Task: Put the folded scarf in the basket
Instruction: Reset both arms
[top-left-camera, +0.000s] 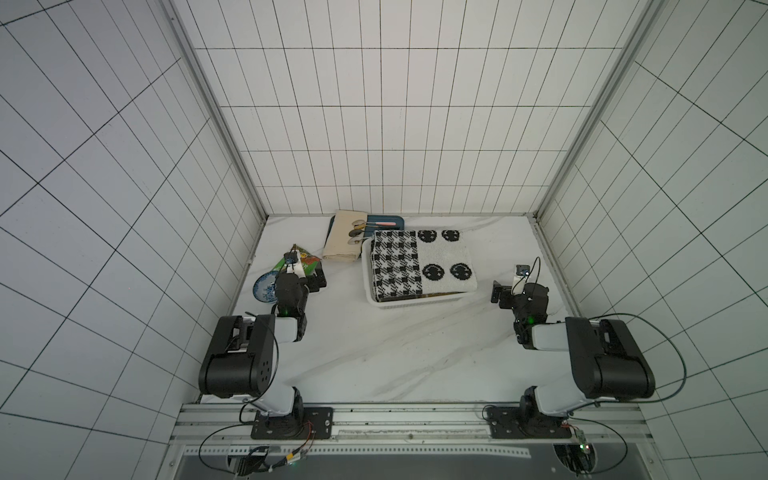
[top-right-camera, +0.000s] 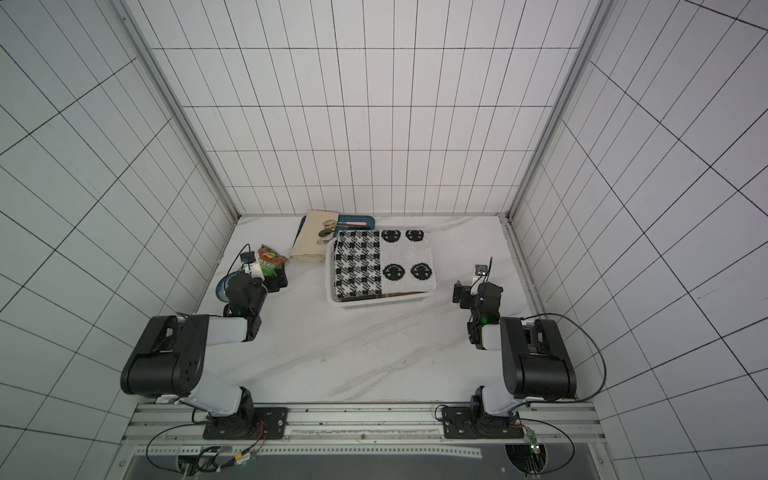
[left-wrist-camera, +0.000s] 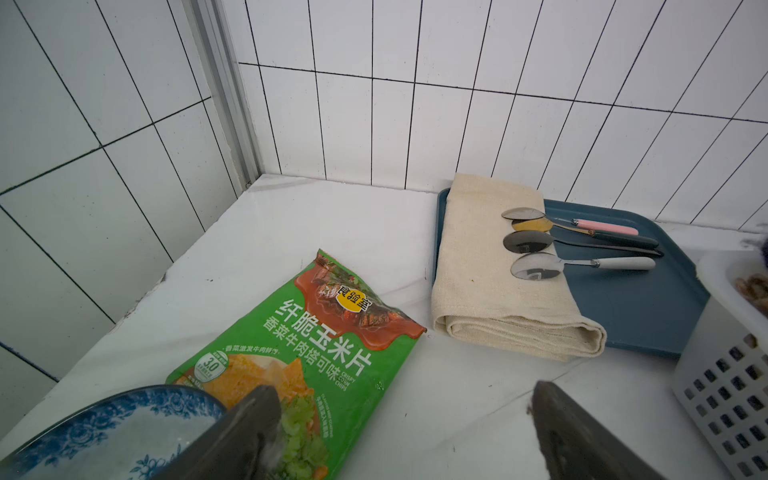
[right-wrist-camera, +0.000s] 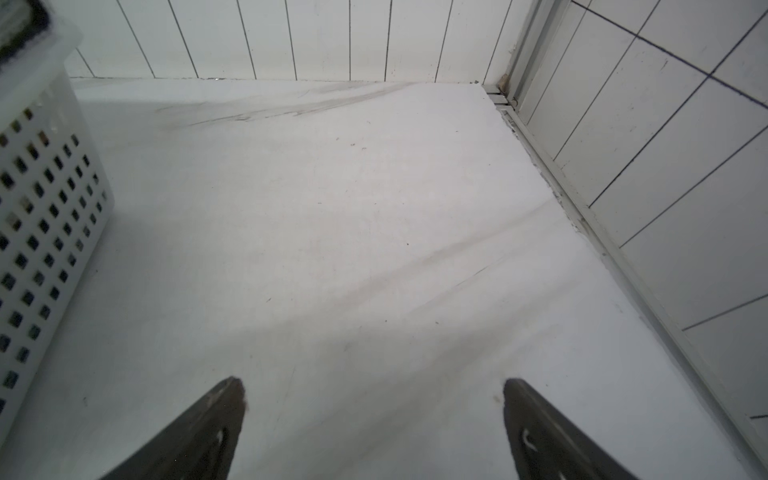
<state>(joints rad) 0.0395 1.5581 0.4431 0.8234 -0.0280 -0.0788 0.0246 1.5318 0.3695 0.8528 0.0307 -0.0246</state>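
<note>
Calling this basically done: on the table, the basket sits at about 12 o'clock from table centre. The scarf lies folded flat across its top in both top views, checked half toward 9, dotted half toward 3. It rides at rim height rather than sunk in, and its 3 o'clock edge looks to overhang the rim, so I'd judge what's left is a tuck or push-down at most. How deep it sits can't be told. Tray and cloth are at the basket's 11 o'clock, chip bag and bowl at its 9, none involved. Left arm and right arm are folded, elbows back toward 6. Left gripper hangs at the basket's 9 o'clock above the bag's near end, jaws spread wide, nothing between them. Right gripper hangs at the basket's 3–4 o'clock over bare table, jaws equally wide, empty, apart from the basket wall.
</note>
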